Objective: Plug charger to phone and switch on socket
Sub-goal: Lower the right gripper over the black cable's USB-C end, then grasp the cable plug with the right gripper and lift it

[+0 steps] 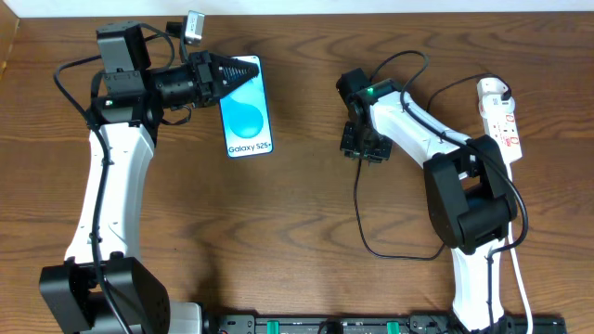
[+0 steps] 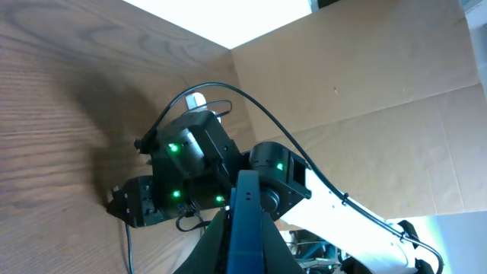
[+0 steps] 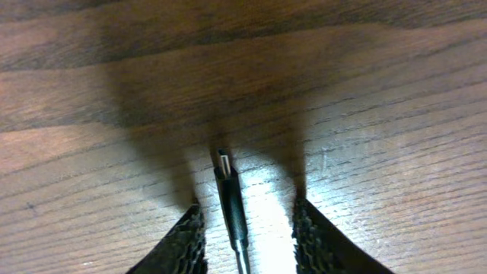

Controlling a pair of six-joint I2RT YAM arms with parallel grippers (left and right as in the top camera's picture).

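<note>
Right wrist — right gripper point(image 3: 247, 208) astride charger point(image 3: 230, 199), pointing down

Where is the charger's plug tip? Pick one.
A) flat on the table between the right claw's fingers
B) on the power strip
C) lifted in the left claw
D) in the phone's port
A: the right wrist view shows the plug tip lying on the table between the parted fingers of the right claw.
</note>
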